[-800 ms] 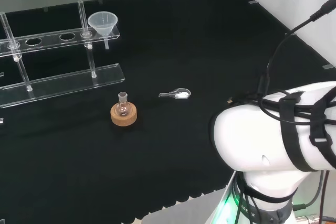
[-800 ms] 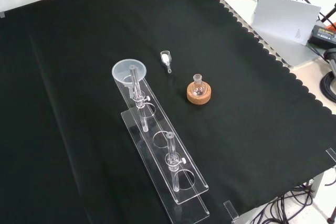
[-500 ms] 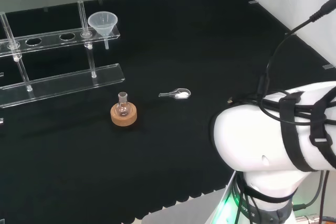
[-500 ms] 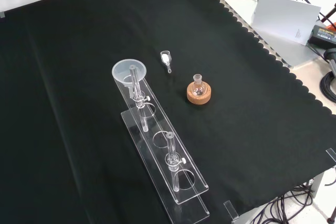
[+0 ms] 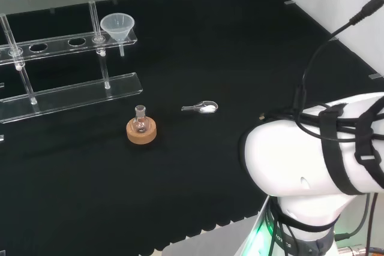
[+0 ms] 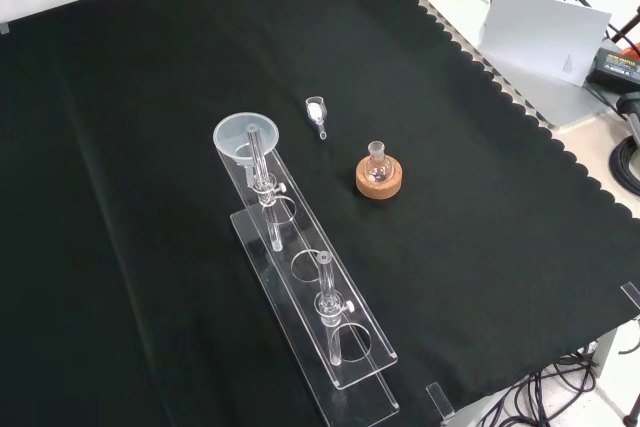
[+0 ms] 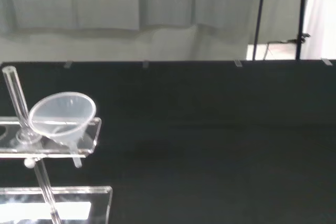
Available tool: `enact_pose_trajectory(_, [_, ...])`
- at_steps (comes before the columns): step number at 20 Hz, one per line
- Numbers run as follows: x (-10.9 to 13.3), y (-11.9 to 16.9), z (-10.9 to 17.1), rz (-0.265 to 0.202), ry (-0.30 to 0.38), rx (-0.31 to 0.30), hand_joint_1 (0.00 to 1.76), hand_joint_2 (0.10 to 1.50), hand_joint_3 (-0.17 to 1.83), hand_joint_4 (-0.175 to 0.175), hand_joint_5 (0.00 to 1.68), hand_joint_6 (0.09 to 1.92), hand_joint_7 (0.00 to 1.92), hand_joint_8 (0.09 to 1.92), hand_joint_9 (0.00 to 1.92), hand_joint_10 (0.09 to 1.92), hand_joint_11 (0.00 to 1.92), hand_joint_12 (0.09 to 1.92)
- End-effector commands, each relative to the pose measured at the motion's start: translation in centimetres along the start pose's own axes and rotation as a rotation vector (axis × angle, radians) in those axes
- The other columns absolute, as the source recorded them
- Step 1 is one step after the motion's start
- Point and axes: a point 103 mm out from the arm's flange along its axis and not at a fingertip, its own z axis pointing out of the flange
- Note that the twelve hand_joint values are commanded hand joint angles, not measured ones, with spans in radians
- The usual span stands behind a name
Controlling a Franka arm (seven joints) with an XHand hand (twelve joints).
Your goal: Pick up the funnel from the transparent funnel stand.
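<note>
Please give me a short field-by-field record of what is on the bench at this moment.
surface: black cloth
funnel: clear funnel seated in the end hole of the transparent funnel stand, untouched
flask: small round flask upright on a cork ring, apart from the stand
spoon: small clear spoon holding white powder, lying on the cloth
arm: white link at the right of the head view
task state: funnel not yet picked up
</note>
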Motion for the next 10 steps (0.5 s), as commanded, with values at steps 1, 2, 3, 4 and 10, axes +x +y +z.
enact_pose_trajectory(1, [2.5,2.7,2.0,-0.04,0.039,-0.006,0.27,0.6,0.1,0.081,0.0,0.09,0.0,0.09,0.0,0.09,0.0,0.09])
enact_pose_trajectory(2, [2.8,3.2,2.3,-0.045,0.042,-0.003,0.29,0.61,0.1,0.076,0.0,0.09,0.0,0.09,0.0,0.09,0.0,0.09])
enact_pose_trajectory(3, [3.1,3.6,2.5,-0.049,0.048,0.005,0.32,0.62,0.1,0.071,0.0,0.09,0.0,0.09,0.0,0.09,0.0,0.09])
enact_pose_trajectory(4, [3.4,4.0,2.8,-0.055,0.058,0.006,0.34,0.63,0.1,0.067,0.0,0.09,0.0,0.09,0.0,0.09,0.0,0.09])
enact_pose_trajectory(10, [6.1,5.7,3.3,-0.137,0.106,-0.045,0.37,0.65,0.1,0.053,0.0,0.09,0.0,0.09,0.0,0.09,0.0,0.09])
